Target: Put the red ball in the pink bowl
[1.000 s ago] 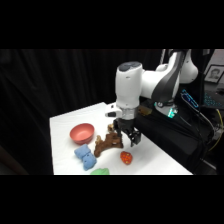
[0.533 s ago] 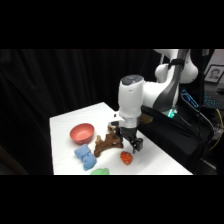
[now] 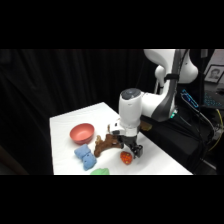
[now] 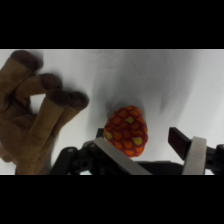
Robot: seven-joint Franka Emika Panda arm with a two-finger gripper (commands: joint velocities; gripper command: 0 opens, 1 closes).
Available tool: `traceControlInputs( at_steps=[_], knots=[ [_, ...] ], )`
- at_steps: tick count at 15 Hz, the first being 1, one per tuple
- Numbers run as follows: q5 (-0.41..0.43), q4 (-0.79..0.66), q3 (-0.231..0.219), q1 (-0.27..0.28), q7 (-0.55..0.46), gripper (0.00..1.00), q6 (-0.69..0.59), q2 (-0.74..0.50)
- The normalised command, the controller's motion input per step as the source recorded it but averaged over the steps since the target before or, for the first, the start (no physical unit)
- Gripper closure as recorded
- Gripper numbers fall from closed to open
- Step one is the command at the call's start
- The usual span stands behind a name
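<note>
The red ball (image 4: 126, 131), orange-red with yellow specks, lies on the white table just ahead of my gripper (image 4: 156, 152). The gripper is open: the ball sits below, near the left finger (image 4: 116, 156), and the right finger (image 4: 192, 152) stands clear of it. In the side view the gripper (image 3: 131, 151) is low over the ball (image 3: 126, 158) near the table's front edge. The pink bowl (image 3: 82, 133) rests upright and empty to the left, well apart from the ball.
A brown lumpy figure (image 3: 106, 144) lies right beside the gripper, between ball and bowl, and fills the left of the wrist view (image 4: 40, 115). A blue lumpy block (image 3: 85, 156) and a green object (image 3: 100, 171) sit at the front left. The table edge (image 3: 165, 160) is close by.
The arm has come down and shifted slightly toward the ball, so the gripper now stands just above it. The ball, bowl and figure have not moved.
</note>
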Motion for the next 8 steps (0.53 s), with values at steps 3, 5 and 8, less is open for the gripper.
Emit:
traceControlInputs(
  at_steps=[3, 5, 8],
  knots=[
    [0.138, 0.11, 0.050, -0.007, -0.11, 0.00, 0.19, 0.19],
    [0.122, 0.10, 0.039, -0.006, -0.12, 0.00, 0.18, 0.16],
    [0.086, 0.08, 0.006, 0.021, -0.09, 0.18, 0.18, 0.11]
  ],
)
